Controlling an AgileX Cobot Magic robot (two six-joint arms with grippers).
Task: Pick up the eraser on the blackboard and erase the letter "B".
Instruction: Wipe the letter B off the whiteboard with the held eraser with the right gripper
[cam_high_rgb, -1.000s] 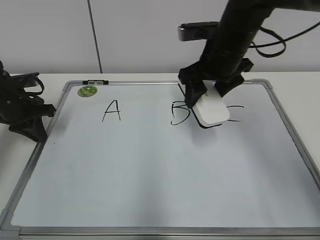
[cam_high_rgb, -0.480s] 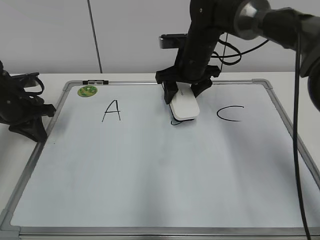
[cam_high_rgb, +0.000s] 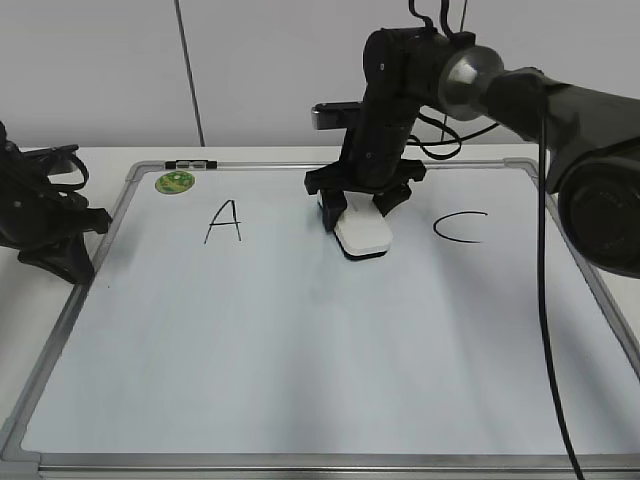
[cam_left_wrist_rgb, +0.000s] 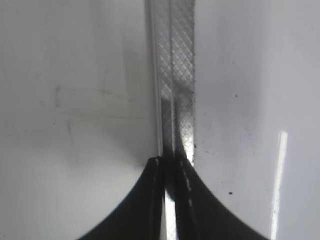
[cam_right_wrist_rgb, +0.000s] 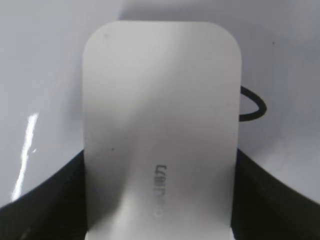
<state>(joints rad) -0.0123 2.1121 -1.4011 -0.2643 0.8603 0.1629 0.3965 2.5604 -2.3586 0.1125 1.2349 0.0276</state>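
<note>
The blackboard (cam_high_rgb: 300, 350) lies flat on the table. My right gripper (cam_high_rgb: 360, 212) is shut on the white eraser (cam_high_rgb: 363, 233) and presses it flat on the board between the "A" (cam_high_rgb: 224, 220) and the "C" (cam_high_rgb: 460, 227). No letter "B" shows in the exterior view. In the right wrist view the eraser (cam_right_wrist_rgb: 160, 125) fills the space between the jaws (cam_right_wrist_rgb: 160, 210). A short black curved stroke (cam_right_wrist_rgb: 254, 106), seemingly a remnant of the "B", shows beside it. My left gripper (cam_high_rgb: 75, 265) is shut and empty over the board's left frame (cam_left_wrist_rgb: 175, 75), as the left wrist view (cam_left_wrist_rgb: 171, 162) shows.
A round green magnet (cam_high_rgb: 174, 182) sits at the board's top left corner, with a marker (cam_high_rgb: 190, 163) along the top frame beside it. A wall stands close behind the table. The right arm's cables hang above the board's top right.
My right gripper has swept the eraser leftward from beside the "C" across the "B". The "B" strokes seen earlier no longer show in the exterior view. The left arm has not moved.
</note>
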